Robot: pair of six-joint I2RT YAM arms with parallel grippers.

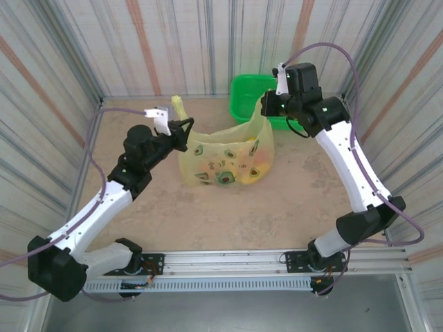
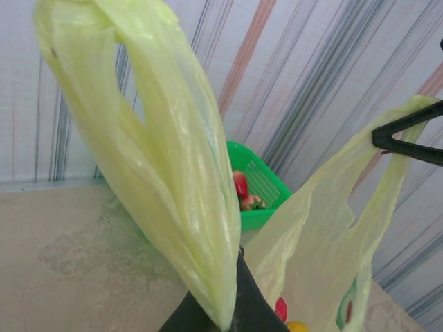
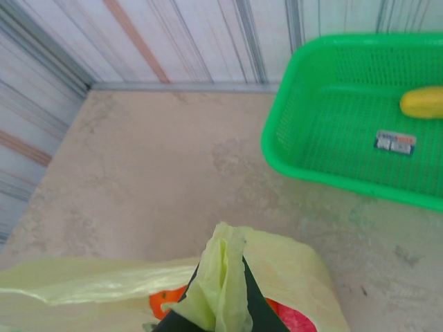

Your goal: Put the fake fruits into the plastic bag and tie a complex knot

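The bag (image 1: 228, 162) is being held up mid-table with fruits (image 3: 163, 302) inside. Its 11 o'clock handle (image 2: 159, 173) is being pinched tight by the left gripper (image 1: 185, 132). The 1 o'clock handle (image 3: 220, 277) is being clamped by the right gripper (image 1: 266, 105), just beside the green basket (image 1: 243, 93).

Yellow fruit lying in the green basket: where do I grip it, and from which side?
Grip the yellow fruit across its narrow middle, coming straight down from above. It lies flat and long on the basket floor, and the raised walls block a sideways approach. Its right end is cut off in the right wrist view, so the middle is a guess.
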